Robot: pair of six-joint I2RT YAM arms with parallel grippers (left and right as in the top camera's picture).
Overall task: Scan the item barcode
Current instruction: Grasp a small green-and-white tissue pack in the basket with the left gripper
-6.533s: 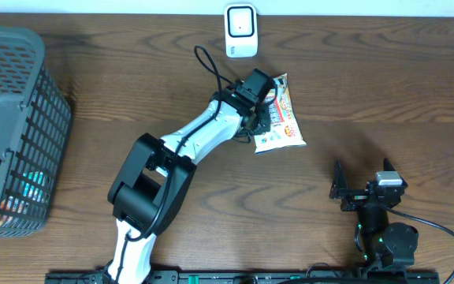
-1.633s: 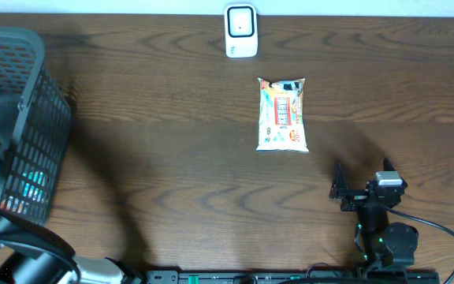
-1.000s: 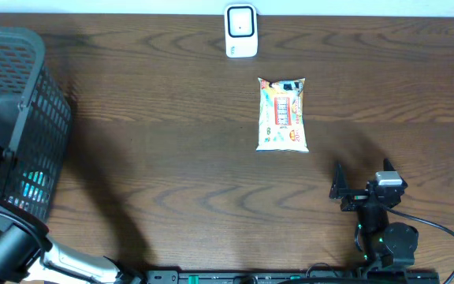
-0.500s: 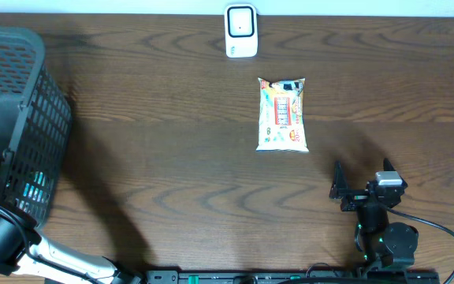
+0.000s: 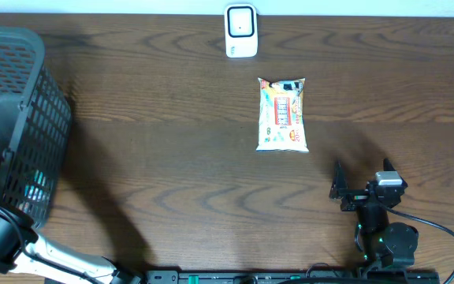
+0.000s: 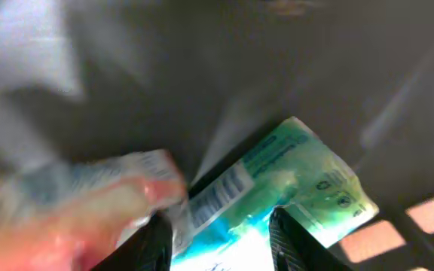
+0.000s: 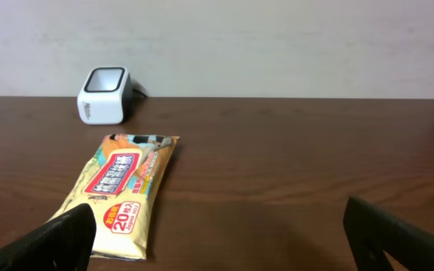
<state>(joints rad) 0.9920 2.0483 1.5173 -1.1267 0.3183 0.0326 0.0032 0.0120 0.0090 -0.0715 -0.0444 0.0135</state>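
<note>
The green packet, its barcode facing up, lies inside the basket between the fingers of the left gripper — whether they clamp it I cannot tell; a blurred pink-and-white packet lies just beside it. Out on the table a wipes pack lies flat near the scanner; the right gripper is held up high behind the pack — fingers spread wide.
</note>
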